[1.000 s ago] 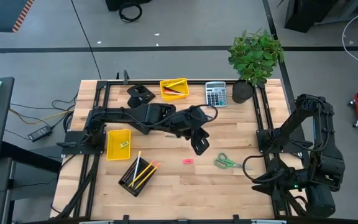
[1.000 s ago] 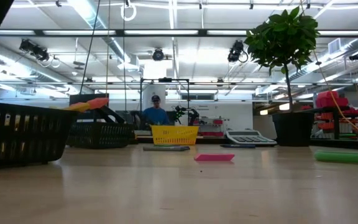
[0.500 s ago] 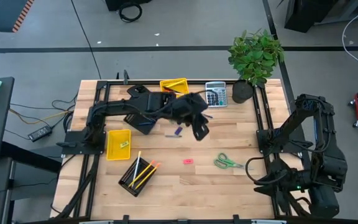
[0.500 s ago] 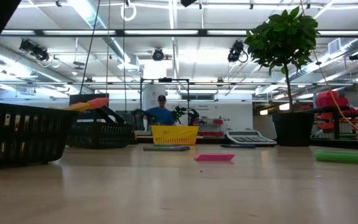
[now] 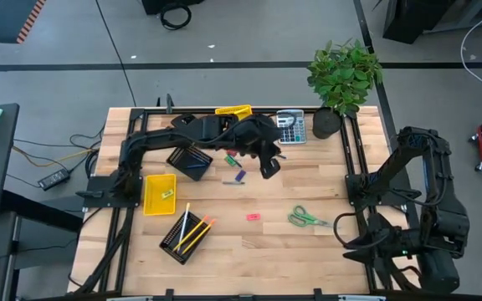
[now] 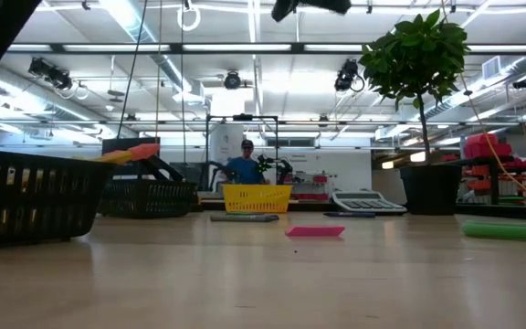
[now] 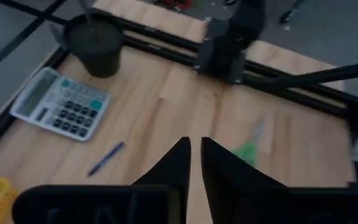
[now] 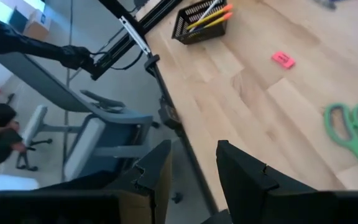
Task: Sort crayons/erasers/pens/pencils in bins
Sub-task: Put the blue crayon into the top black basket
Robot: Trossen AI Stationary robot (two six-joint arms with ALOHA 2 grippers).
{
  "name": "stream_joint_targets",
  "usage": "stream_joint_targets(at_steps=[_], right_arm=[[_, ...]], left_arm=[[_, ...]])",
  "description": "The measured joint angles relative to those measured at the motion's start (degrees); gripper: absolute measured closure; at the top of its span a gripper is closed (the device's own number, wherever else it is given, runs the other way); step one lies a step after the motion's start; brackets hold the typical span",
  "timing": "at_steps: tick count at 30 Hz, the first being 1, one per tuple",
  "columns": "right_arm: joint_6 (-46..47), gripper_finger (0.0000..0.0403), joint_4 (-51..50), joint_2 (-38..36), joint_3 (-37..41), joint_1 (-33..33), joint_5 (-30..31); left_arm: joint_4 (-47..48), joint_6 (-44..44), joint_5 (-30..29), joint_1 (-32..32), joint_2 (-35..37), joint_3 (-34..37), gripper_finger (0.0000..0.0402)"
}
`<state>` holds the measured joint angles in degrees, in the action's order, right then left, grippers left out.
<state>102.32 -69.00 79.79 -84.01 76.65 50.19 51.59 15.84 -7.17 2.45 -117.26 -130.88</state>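
Observation:
My left gripper (image 5: 268, 167) hangs above the table's middle, near the calculator (image 5: 291, 126). Its fingers (image 7: 194, 163) are shut but for a narrow slit, and nothing shows between them. A short blue-purple crayon (image 5: 237, 177) lies on the wood to its left, and a blue stick (image 7: 106, 158) lies by the calculator. A pink eraser (image 5: 253, 217) lies toward the near side. One black mesh bin (image 5: 182, 234) holds yellow and orange pencils, and another (image 5: 191, 159) stands by the arm. A yellow bin (image 5: 159, 192) holds one small piece. A second yellow bin (image 5: 234, 111) stands at the far edge. My right gripper (image 8: 193, 149) waits open at the near right.
Green-handled scissors (image 5: 308, 219) lie right of the pink eraser. A potted plant (image 5: 341, 79) stands at the far right corner. Bare wood lies along the near edge. A person stands far off in the room in the low view (image 6: 243, 164).
My left arm has swung toward the table's far edge, and its gripper has gone from the table's middle toward the calculator. This has uncovered the black mesh bin and the blue-purple crayon that were under the arm.

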Motion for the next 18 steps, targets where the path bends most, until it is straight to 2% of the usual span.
stream_joint_targets(at_steps=[7, 18], right_arm=[[2.23, 0.0270, -0.72, 0.02, 0.00, 0.80, 0.29], [0.07, 0.0270, -2.14, 0.02, 0.00, 0.76, 0.21]], left_arm=[[-5.71, 2.59, -0.10, 2.88, -1.79, -0.06, 0.0350], [-5.45, 2.99, 0.42, 3.05, -2.00, 0.03, 0.0342]])
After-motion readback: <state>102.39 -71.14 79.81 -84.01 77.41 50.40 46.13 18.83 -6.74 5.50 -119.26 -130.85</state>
